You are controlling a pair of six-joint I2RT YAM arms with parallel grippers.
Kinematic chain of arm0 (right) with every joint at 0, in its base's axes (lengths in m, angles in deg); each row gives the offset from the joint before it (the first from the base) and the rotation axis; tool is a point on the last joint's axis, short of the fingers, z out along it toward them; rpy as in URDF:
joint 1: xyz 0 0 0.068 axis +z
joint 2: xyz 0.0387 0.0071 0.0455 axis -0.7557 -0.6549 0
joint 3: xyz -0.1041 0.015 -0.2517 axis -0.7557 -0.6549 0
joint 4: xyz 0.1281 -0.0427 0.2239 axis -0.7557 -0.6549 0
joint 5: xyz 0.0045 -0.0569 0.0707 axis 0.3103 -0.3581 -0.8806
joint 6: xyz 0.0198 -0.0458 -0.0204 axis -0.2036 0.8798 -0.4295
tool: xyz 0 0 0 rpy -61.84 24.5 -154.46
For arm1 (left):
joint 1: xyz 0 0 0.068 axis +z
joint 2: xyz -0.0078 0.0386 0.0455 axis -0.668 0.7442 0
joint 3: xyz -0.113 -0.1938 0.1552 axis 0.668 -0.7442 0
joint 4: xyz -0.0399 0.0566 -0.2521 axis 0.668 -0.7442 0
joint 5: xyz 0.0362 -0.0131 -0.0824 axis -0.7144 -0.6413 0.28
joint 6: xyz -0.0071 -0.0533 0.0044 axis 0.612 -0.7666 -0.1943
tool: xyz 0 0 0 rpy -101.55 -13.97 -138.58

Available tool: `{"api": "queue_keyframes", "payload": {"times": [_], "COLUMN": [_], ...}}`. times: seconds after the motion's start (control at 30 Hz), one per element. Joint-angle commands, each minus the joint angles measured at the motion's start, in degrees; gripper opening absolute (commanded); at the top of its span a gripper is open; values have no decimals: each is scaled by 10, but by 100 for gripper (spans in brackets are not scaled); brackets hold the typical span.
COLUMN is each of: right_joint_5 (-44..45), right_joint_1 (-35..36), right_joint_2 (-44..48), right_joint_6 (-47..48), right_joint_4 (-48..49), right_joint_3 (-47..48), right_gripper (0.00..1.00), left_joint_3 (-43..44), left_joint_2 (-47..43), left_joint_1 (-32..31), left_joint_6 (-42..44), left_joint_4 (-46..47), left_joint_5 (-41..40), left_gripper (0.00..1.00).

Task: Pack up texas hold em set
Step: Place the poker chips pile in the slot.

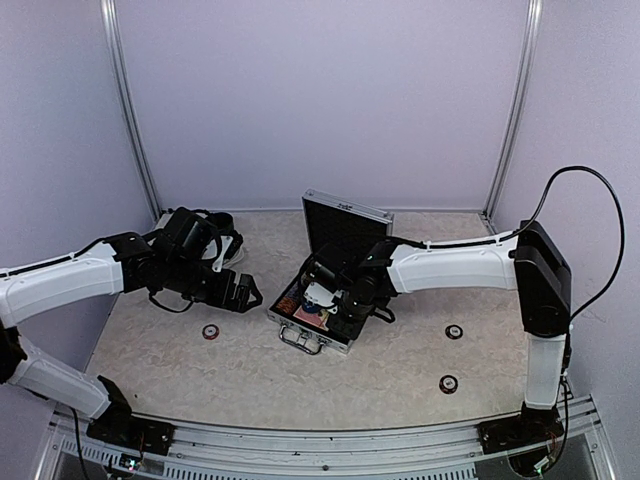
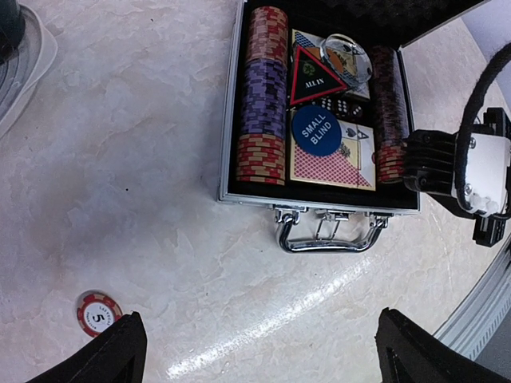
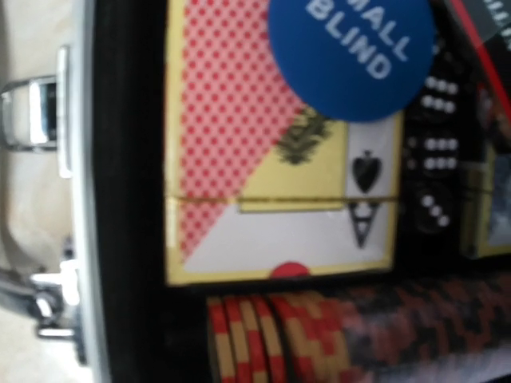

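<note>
Alignment is likely mattering most as the right gripper (image 2: pixel 411 163) is hovering by a chip row (image 2: pixel 389 120) in the open case (image 1: pixel 340 225), centre of the top view, its grip impossible to tell; the left gripper (image 2: pixel 259 351) is hanging wide open, empty

the left arm (image 1: pixel 60 285) and right arm (image 1: pixel 450 266) had white shells and black joints; a thin black cable (image 1: pixel 580 168) arced off the right elbow.

Open silver case (image 2: pixel 319 206), chip rows (image 2: pixel 263 96), card decks (image 2: pixel 335 163), buttons (image 2: pixel 316 130) inside
</note>
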Motion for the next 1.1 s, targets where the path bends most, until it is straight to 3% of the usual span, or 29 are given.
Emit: {"api": "queue_keyframes", "payload": {"times": [0.0,0.4,0.8,1.07], "right_joint_5": [31,31,-37,-21], "right_joint_1": [3,3,3,3], "right_joint_2": [-2,-7,21,39], "right_joint_6": [5,6,8,2], "right_joint_4": [-10,-14,6,8], "right_joint_3": [15,11,2,1], "right_gripper": [21,21,24,27], "left_joint_3": [-6,-6,-4,-9], "left_joint_2": [5,6,14,18], "left_joint_1": [4,4,5,26], "left_joint_6": [5,7,3,-24], "left_joint_4": [11,10,2,-1], "left_joint_5": [7,4,-22,-56], "left_gripper": [99,99,99,99]}}
